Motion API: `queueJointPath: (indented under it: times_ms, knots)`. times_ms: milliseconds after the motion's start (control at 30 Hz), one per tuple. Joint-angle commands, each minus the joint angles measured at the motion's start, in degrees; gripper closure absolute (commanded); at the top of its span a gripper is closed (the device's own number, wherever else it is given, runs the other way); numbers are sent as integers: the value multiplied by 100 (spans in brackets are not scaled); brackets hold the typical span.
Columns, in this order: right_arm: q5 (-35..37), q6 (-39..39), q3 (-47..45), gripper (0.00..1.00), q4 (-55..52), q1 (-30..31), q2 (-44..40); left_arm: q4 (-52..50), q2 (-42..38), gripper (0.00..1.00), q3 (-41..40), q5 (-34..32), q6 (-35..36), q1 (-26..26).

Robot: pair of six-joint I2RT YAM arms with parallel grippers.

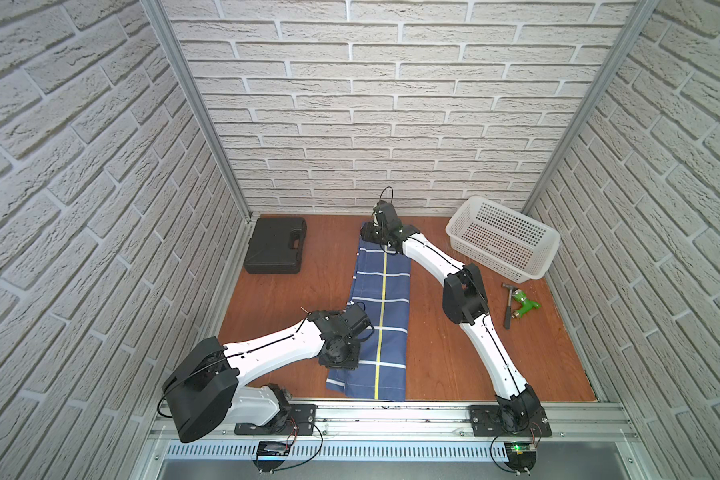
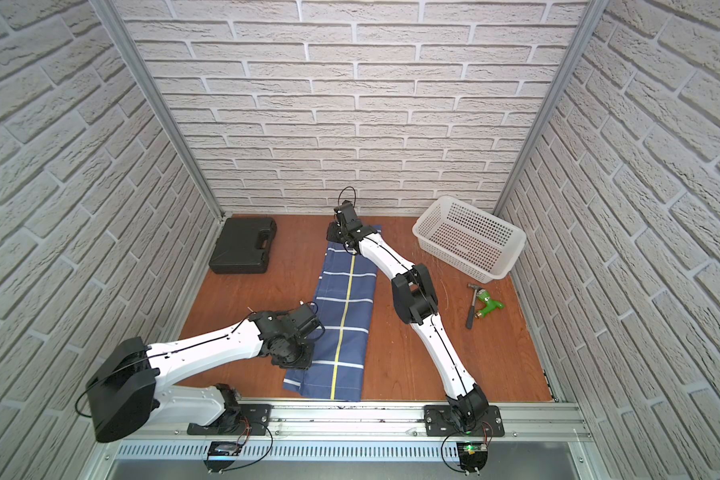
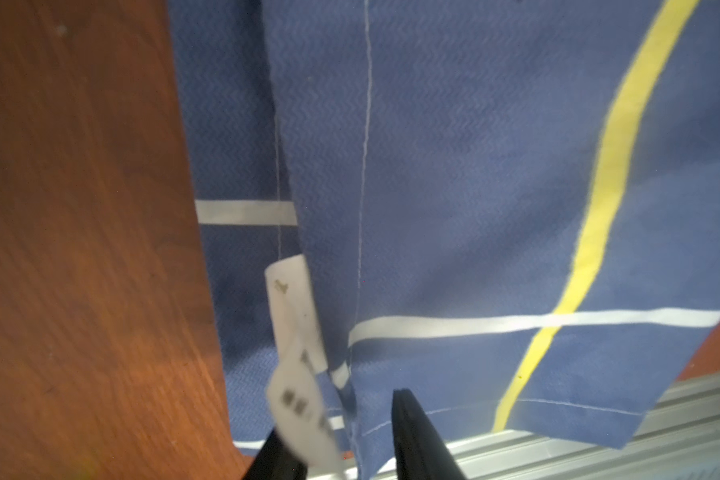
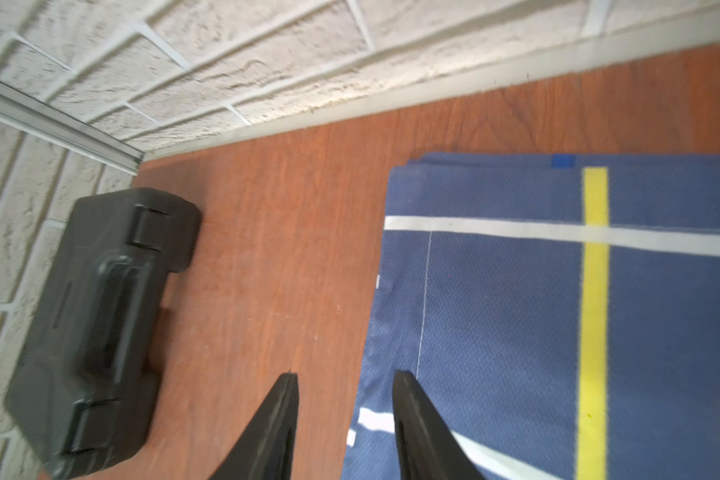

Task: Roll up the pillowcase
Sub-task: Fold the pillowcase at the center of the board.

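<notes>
Navy cloth striped in white and yellow, the pillowcase (image 1: 393,299) lies on the tabletop (image 1: 454,353) as a long narrow band. It is folded lengthwise in layers and runs from just beside the front rail to near the back wall. In both top views it is flat from end to end, with no turn of a roll at either end. By my reading the folding into a strip is done and the rolling itself is not yet begun. The left tool (image 3: 341,419) is over the near end, close to the strip's left edge, its jaws partly apart with nothing clamped. A white care label (image 3: 292,316) sticks out of the seam just beside one finger; whether it touches that finger I cannot tell. The right tool (image 4: 345,374) is at the far end, jaws likewise partly apart and empty, one finger above bare wood and one above the cloth's edge. Whether either tool rests on the fabric is not clear. One end has yet to be taken up, turned over and rolled along the whole length.
</notes>
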Motion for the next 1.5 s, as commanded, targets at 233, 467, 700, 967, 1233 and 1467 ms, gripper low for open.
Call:
queueJointPath:
  times_ms: [233,467,700,967,1233,1467]
  knots:
    - [-90,-779,-1812,51,-286,-148,-1848,362,-7,66,-220,522,-49,171]
    - [-120,-1157,-3446,48,-232,-220,-2926,157,110,94,-6,545,199,292]
    - [-292,-1431,-4679,39,-143,-221,-3851,-527,-34,100,460,350,401,373]
    - [-515,-1689,-5583,35,-65,-217,-4436,-1704,-343,100,1053,189,415,424]
    - [-621,-1752,-5929,35,-41,-152,-4612,-1686,-76,100,858,-151,590,700]
    - [-750,-1762,-6560,36,34,-25,-4903,-1428,457,100,761,-468,803,788]
